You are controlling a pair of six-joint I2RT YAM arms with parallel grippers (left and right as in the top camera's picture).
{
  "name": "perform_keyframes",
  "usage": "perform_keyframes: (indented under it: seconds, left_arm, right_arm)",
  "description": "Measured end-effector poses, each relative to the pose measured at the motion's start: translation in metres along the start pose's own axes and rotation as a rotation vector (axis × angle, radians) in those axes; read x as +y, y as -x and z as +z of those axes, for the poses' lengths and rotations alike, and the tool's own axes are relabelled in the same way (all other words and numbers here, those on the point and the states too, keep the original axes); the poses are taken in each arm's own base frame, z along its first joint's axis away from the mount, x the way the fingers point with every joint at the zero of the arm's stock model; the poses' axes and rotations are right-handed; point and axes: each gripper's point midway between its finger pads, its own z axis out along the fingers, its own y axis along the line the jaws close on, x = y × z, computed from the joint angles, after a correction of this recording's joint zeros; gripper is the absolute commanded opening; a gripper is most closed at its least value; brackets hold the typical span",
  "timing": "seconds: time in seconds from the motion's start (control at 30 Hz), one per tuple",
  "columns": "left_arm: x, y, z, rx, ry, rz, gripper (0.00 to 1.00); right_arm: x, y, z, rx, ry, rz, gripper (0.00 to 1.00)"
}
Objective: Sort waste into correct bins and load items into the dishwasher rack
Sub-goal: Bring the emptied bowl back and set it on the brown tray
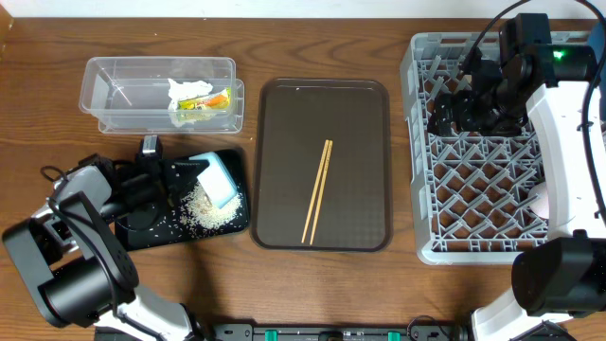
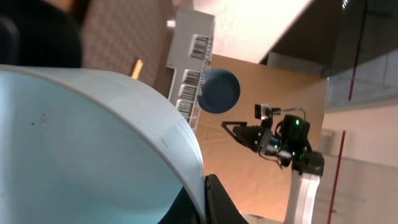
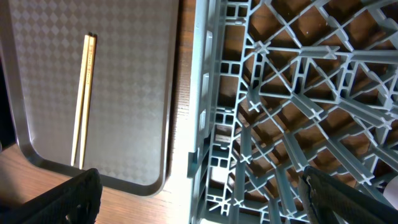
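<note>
The left gripper pinches the light-blue bowl, tipped over the black tray at 8 o'clock. Rice crumbs lie under it. The right gripper hangs wide open and empty over the rack at 3 o'clock.

Chopsticks on the brown tray, just left of the grey rack; jaws wide apart.

A crumpled white tissue and a yellow-green-orange snack wrapper are seen inside the clear plastic tub. Pale rice crumbs are scattered on the black tray, above which a light-blue bowl is tipped on its side. Thin wooden chopsticks are laid together on the brown tray. The grey dishwasher rack is set at the far right.
</note>
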Motion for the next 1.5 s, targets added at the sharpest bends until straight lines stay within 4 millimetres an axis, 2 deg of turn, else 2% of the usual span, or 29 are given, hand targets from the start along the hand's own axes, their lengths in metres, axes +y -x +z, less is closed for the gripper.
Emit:
perform_keyframes:
  seconds: [0.2, 0.3, 0.4, 0.67, 0.87, 1.13, 1.23, 1.33, 1.5]
  left_arm:
    - [-0.026, -0.018, 0.010, 0.036, 0.018, 0.184, 0.06]
    - [-0.038, -0.037, 0.020, 0.079, 0.089, 0.318, 0.06]
    - [-0.039, -0.061, 0.037, 0.156, 0.201, 0.468, 0.07]
    - [-0.007, -0.102, 0.101, 0.361, 0.486, 0.738, 0.07]
    - [0.016, -0.129, 0.149, 0.414, 0.650, 0.892, 0.08]
    - [0.058, -0.146, 0.189, 0.385, 0.853, 0.997, 0.11]
    - [0.074, -0.148, 0.197, 0.387, 0.898, 1.006, 0.13]
    - [0.082, -0.144, 0.197, 0.378, 0.933, 0.998, 0.17]
    - [0.083, -0.140, 0.196, 0.359, 0.950, 0.998, 0.46]
  right_arm:
    - [0.000, 0.000, 0.000, 0.000, 0.000, 0.000, 0.99]
    - [0.000, 0.000, 0.000, 0.000, 0.000, 0.000, 0.99]
    - [0.000, 0.000, 0.000, 0.000, 0.000, 0.000, 0.99]
    - [0.000, 0.000, 0.000, 0.000, 0.000, 0.000, 0.99]
    - [0.000, 0.000, 0.000, 0.000, 0.000, 0.000, 0.99]
    - [0.000, 0.000, 0.000, 0.000, 0.000, 0.000, 0.99]
    - [0.000, 0.000, 0.000, 0.000, 0.000, 0.000, 0.99]
    - [0.000, 0.000, 0.000, 0.000, 0.000, 0.000, 0.99]
    - [0.000, 0.000, 0.000, 0.000, 0.000, 0.000, 0.99]
